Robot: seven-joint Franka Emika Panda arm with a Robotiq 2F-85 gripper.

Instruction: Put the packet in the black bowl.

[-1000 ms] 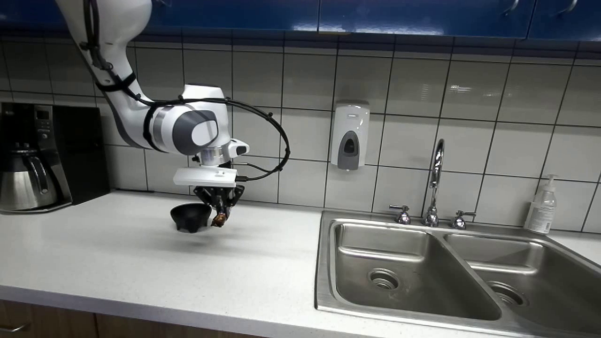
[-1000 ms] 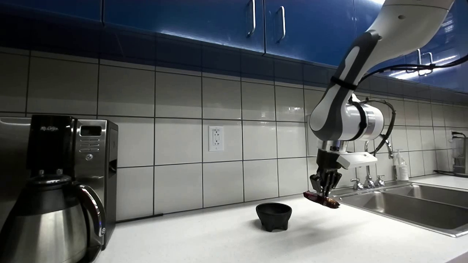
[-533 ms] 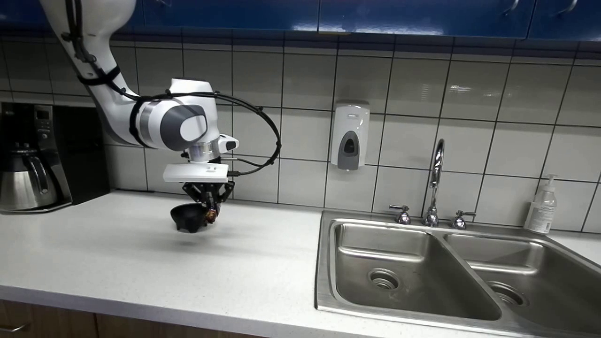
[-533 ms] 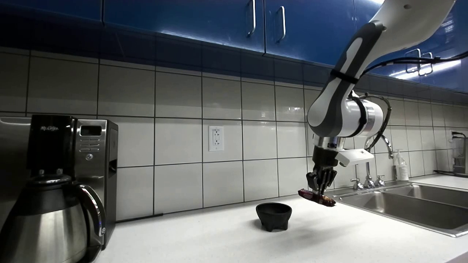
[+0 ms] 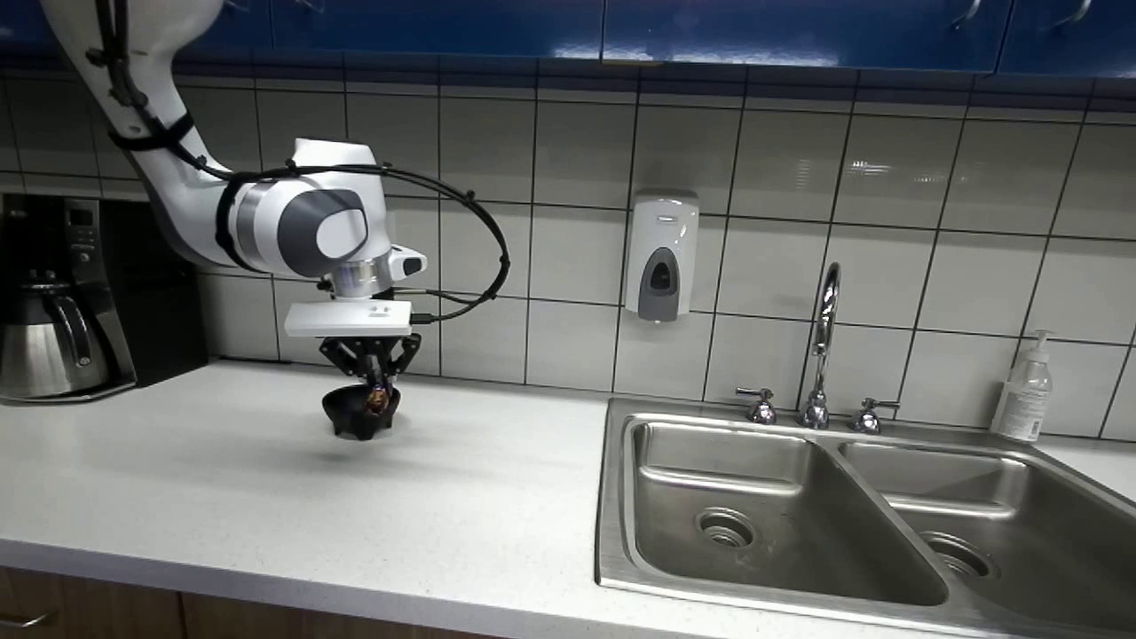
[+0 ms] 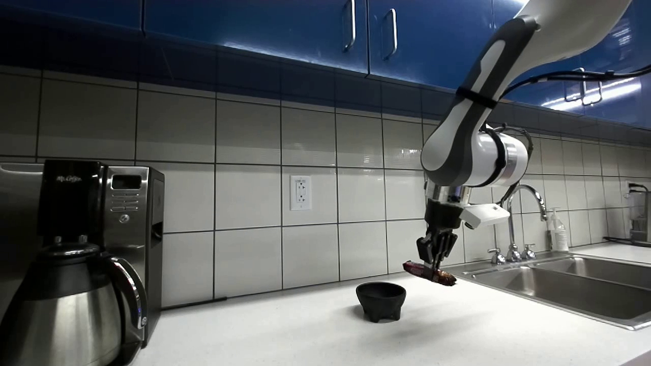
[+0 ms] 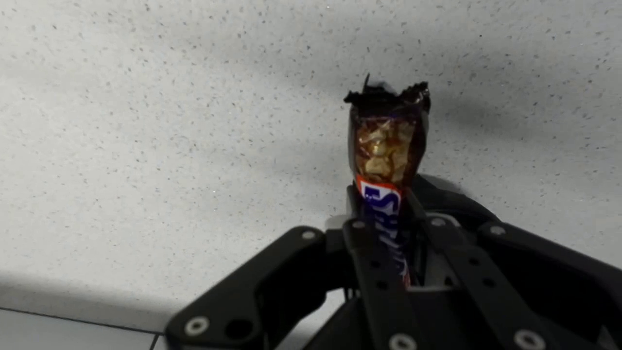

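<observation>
My gripper (image 5: 376, 382) is shut on the packet, a slim red-brown candy bar wrapper (image 6: 445, 277) with a dark end. The gripper (image 6: 434, 262) holds it near its middle, almost level, above the counter. In the wrist view the packet (image 7: 386, 150) runs between the fingers, its lower part partly hidden by them. The black bowl (image 6: 380, 304) stands upright on the counter. In an exterior view the packet is to the right of the bowl and above its rim; in an exterior view it overlaps the bowl's right side (image 5: 349, 413). The wrist view shows part of the bowl (image 7: 449, 201) behind the right finger.
A coffee maker (image 6: 135, 213) with a steel carafe (image 6: 66, 310) stands at the far left of the white counter (image 5: 266, 506). A steel double sink (image 5: 612, 497) lies to the right. The tiled wall (image 5: 577, 355) is behind; blue cabinets (image 5: 444, 27) hang above.
The gripper and the held packet have moved left in both exterior views, toward the bowl, and slightly up. The bowl has not moved.
</observation>
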